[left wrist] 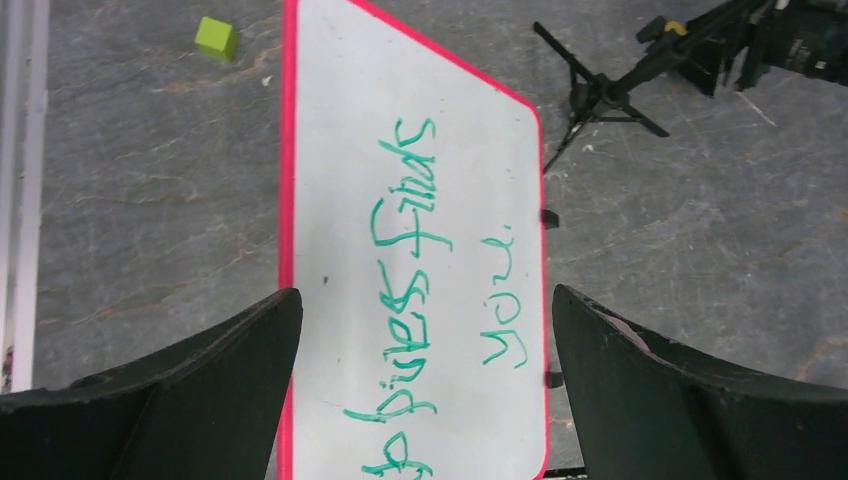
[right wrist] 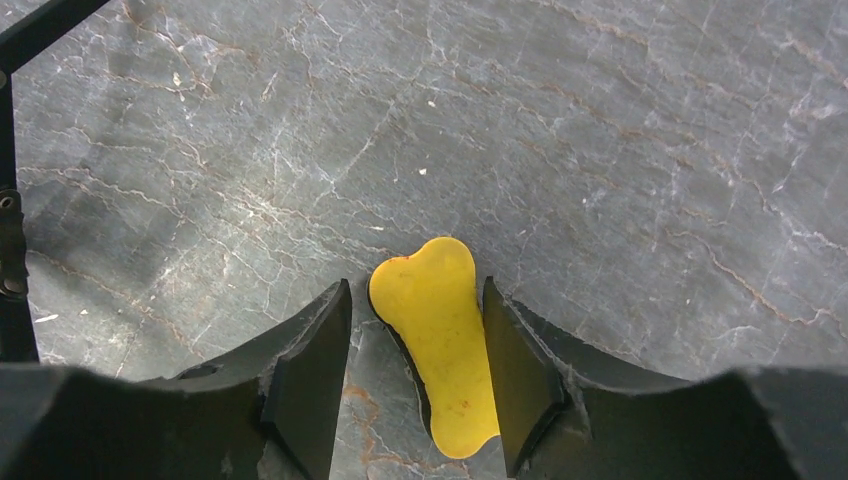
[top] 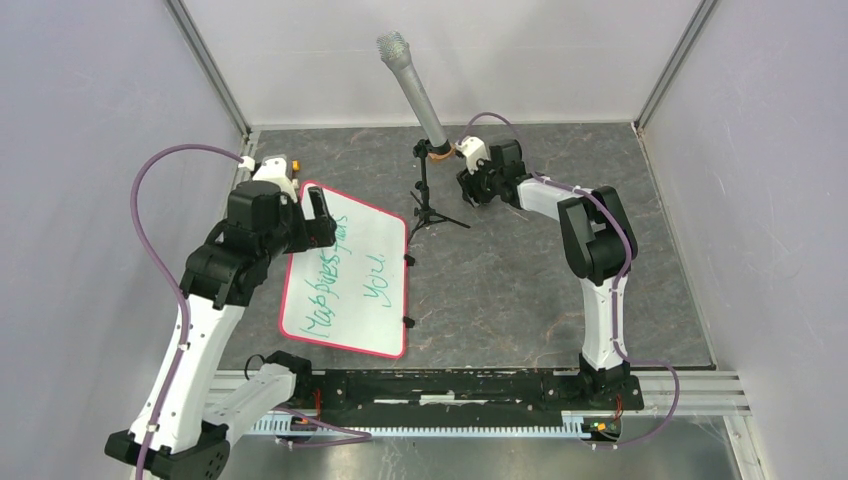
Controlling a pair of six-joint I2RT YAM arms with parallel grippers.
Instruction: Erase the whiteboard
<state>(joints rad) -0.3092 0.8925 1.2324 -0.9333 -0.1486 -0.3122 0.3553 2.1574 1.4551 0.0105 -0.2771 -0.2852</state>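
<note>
The whiteboard (top: 350, 285) lies flat on the left of the grey table, with a red-pink rim, green handwriting and black clips on its right edge. My left gripper (top: 312, 215) hovers over its far end, open and empty. In the left wrist view the whiteboard (left wrist: 430, 200) shows between the spread fingers of the left gripper (left wrist: 425, 295). My right gripper (top: 478, 188) is low at the back centre. In the right wrist view the right gripper (right wrist: 416, 285) is open around a yellow bone-shaped eraser (right wrist: 440, 340) on the table. The eraser is against the right finger, with a gap to the left one.
A grey microphone (top: 412, 88) on a black tripod (top: 428, 208) stands at the back centre, between the board and my right gripper; the tripod also shows in the left wrist view (left wrist: 600, 95). A small green cube (left wrist: 216, 37) lies left of the board. White walls enclose the table.
</note>
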